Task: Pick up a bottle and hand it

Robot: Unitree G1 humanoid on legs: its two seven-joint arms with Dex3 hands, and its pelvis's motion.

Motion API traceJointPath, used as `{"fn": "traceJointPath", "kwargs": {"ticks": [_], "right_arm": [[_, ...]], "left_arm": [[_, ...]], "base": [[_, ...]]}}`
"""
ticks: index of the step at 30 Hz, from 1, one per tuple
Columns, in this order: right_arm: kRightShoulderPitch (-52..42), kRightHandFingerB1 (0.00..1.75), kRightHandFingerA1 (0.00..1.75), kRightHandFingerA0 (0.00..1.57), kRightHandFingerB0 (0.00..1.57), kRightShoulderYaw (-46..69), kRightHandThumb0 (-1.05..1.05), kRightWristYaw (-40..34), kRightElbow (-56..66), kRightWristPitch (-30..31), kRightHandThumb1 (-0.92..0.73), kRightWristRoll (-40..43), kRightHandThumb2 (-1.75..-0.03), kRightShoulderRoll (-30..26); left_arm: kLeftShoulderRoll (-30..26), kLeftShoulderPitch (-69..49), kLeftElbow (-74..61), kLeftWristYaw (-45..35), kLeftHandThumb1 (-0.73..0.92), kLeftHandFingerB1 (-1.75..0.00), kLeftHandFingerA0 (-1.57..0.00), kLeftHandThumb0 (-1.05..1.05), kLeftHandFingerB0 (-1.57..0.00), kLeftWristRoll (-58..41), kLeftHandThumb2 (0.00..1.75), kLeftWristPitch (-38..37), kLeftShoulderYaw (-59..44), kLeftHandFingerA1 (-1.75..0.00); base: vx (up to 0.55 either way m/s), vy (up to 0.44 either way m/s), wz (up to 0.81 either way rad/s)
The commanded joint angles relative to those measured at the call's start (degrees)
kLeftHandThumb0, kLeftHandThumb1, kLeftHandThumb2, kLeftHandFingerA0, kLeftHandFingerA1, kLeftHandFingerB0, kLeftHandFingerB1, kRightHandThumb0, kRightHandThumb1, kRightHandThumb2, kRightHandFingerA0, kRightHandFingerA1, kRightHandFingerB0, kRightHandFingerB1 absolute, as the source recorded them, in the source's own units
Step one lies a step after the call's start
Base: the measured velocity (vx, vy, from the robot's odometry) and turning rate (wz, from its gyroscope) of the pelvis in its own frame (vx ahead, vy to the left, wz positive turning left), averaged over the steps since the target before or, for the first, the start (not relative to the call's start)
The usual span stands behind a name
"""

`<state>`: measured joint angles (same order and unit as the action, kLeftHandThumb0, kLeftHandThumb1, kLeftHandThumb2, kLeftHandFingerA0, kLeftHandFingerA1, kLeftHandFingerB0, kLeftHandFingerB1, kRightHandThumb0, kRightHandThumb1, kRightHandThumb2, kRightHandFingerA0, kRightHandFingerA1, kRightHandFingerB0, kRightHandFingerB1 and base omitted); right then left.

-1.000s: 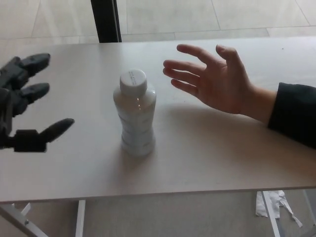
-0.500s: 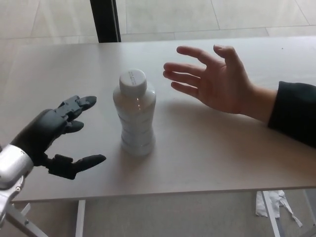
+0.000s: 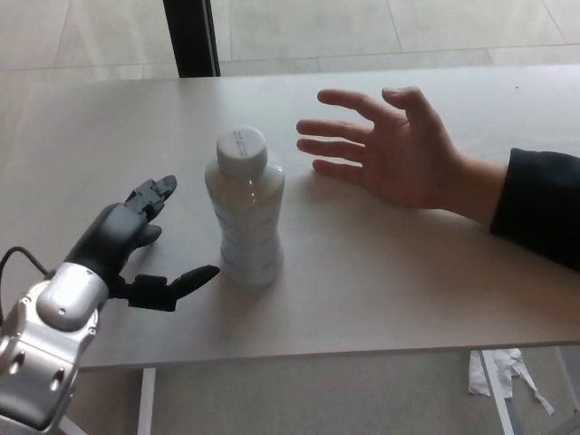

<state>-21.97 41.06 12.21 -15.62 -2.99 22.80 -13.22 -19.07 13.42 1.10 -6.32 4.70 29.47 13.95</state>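
At the lower left of the frame my left hand [image 3: 122, 249] hovers just over the pale surface [image 3: 381, 299], holding nothing, fingers spread above and thumb stretched out low toward the bottle. My right hand does not show. Just right of my thumb tip, not touching it, the bottle [image 3: 245, 213] stands upright near the middle of the frame, white screw cap [image 3: 242, 149] on top, the ribbed body looking milky and full. I judge it a thin plastic bottle: fairly heavy if filled, smooth and somewhat slippery, and apt to dent under a hard squeeze, though unlikely to break. The best hold seems to be around the ribbed lower body, thumb on one side and fingers on the other, since the ridges give purchase. Further right, a person's open hand [image 3: 390, 154] waits palm up above the surface, well apart from the bottle.
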Motion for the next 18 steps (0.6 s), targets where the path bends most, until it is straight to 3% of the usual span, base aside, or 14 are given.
{"fn": "traceJointPath", "kwargs": {"ticks": [1,2,3,4,5,6,7,8,9,10,13,14,15,18], "right_arm": [[0.5,0.46,0.56,0.45,0.33,0.0,-0.52,-0.9,0.2,-0.6,-0.41,0.4,-0.77,-0.4],[0.6,0.46,0.56,0.45,0.33,-0.1,-0.52,-0.9,0.3,-0.5,-0.41,0.4,-0.77,-0.4],[0.7,0.46,0.56,0.45,0.33,-0.1,-0.52,-1.0,0.4,-0.4,-0.41,0.4,-0.77,-0.5],[0.3,0.46,0.55,0.52,0.33,-0.7,-0.55,-1.2,0.3,-0.2,-0.40,-0.7,-0.77,-1.1],[0.2,0.46,0.55,0.52,0.33,-0.8,-0.55,-1.3,0.4,-0.1,-0.40,-0.9,-0.77,-1.2],[1.9,0.36,0.48,0.57,0.43,-0.6,-0.56,-0.4,-2.7,-1.8,-0.48,-0.4,-0.55,-1.6],[2.1,0.36,0.48,0.57,0.43,-0.7,-0.56,-0.3,-3.0,-2.0,-0.48,-0.3,-0.55,-1.7],[1.8,0.46,0.55,0.46,0.33,-0.6,-0.54,-0.3,-1.8,-1.1,-0.39,0.4,-0.76,-1.4],[2.5,0.46,0.55,0.51,0.36,-0.8,-0.56,-0.8,-3.4,-1.9,-0.41,-0.7,-0.76,-1.9],[2.5,0.46,0.57,0.66,0.37,-1.0,-0.65,-0.8,-3.0,-2.5,-0.41,-0.8,-0.76,-1.5],[3.0,0.47,0.57,0.58,0.35,-1.5,-0.56,-0.6,-4.0,-3.2,-0.40,-1.5,-0.77,-2.1],[2.5,0.46,0.58,0.56,0.33,-1.9,-0.50,-1.4,-2.2,-2.3,-0.42,-1.8,-0.77,-1.8],[2.3,0.36,0.48,0.55,0.42,-1.7,-0.47,-0.8,-1.5,-2.1,-0.51,-0.7,-0.56,-1.6],[2.4,0.33,0.45,0.49,0.37,-1.9,-0.48,-1.2,-1.0,-0.8,-0.49,-0.8,-0.55,-2.2]], "left_arm": [[3.7,0.7,3.3,5.0,0.40,-0.02,-0.04,-0.88,0.00,2.3,0.80,0.7,-3.1,-0.62],[4.4,0.7,3.4,5.3,0.51,0.00,-0.03,-0.87,0.00,2.8,0.94,0.5,-3.2,-0.61],[5.2,0.8,3.4,5.7,0.50,0.00,0.00,-0.87,0.00,3.4,0.94,0.5,-3.0,-0.50],[5.4,0.3,2.8,6.1,0.40,0.00,-0.09,-0.91,0.00,5.4,0.77,-0.5,-0.8,-0.70],[5.6,0.2,2.7,6.2,0.40,0.00,-0.09,-0.91,0.00,5.7,0.77,-0.7,-0.8,-0.70],[6.2,-0.2,2.1,4.7,0.51,0.00,0.00,-0.87,0.00,5.2,0.95,-0.8,0.4,-0.55],[6.3,-0.4,2.0,4.6,0.51,0.00,0.00,-0.87,0.00,5.2,0.95,-0.8,0.4,-0.55],[6.8,-0.5,1.6,4.5,0.47,-0.05,0.00,-0.82,0.00,5.6,0.93,-0.2,1.1,-0.54],[6.9,-0.7,1.4,3.6,0.50,0.00,-0.01,-0.87,0.00,5.7,0.94,-0.1,2.0,-0.48],[7.5,-0.4,1.5,3.8,0.50,0.00,-0.01,-0.87,0.00,6.6,0.94,0.2,3.7,-0.46],[8.5,0.3,2.6,4.7,0.48,-0.05,0.00,-0.85,0.00,7.6,0.95,-0.5,4.6,-0.51],[8.8,0.4,2.6,4.9,0.52,0.00,-0.01,-0.97,0.00,7.8,0.60,-0.6,4.7,-0.57],[9.3,0.6,2.5,5.1,0.40,0.00,0.00,-0.89,0.00,8.0,0.86,-0.4,5.0,-0.33],[10.4,1.4,2.9,5.1,0.52,-0.05,0.00,-0.94,0.00,8.8,0.95,-1.8,6.3,-0.26]], "base": [[0.00,0.000,0.00],[0.00,0.000,0.00],[0.00,0.000,0.00],[0.00,0.000,0.00],[0.00,0.000,0.00],[0.00,0.000,0.00],[0.00,0.000,0.00],[0.00,0.000,0.00],[0.00,0.000,0.00],[0.00,0.000,0.00],[0.00,0.000,0.00],[0.00,0.000,0.00],[0.00,0.000,0.00],[0.00,0.000,0.00]]}}
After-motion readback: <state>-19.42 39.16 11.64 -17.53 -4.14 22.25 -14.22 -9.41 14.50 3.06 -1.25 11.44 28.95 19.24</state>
